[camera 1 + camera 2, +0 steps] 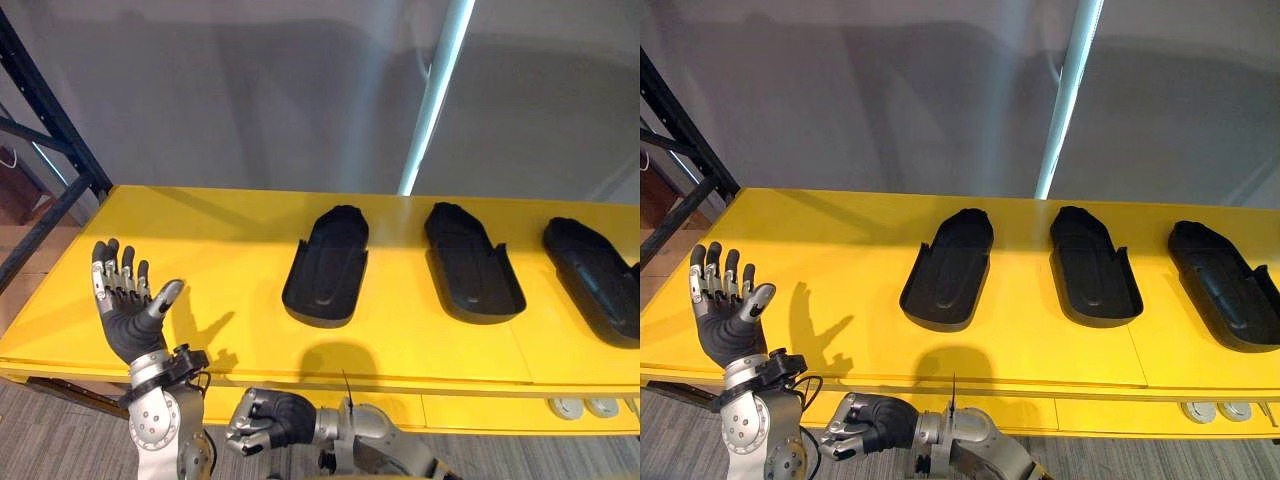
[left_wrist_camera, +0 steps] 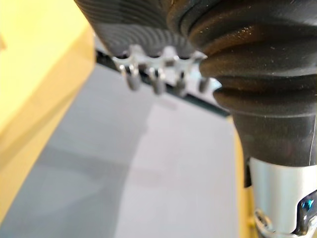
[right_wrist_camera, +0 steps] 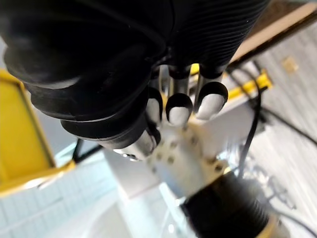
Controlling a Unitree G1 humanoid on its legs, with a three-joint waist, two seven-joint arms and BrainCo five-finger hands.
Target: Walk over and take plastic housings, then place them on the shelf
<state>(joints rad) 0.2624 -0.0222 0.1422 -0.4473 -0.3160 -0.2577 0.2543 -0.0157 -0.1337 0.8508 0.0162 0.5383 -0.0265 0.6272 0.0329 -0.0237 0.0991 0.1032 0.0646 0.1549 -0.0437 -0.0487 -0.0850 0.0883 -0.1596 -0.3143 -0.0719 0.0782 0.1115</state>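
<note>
Well right of the spread left hand (image 1: 125,318) lies the nearest housing (image 1: 325,268).

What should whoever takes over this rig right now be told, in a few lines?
Left hand: open, raised palm-up over the left end of the yellow surface, empty.
Right hand: curled shut, empty, low in front of the surface's front edge.
Things: the left housing, middle housing and right housing lie in a row on the yellow surface, apart from each other, and neither hand touches them.
Done: no housing is in hand. I cannot tell whether these three are already placed or waiting for pickup.
Left: if they are waiting, take them one by one and place them on the shelf.
</note>
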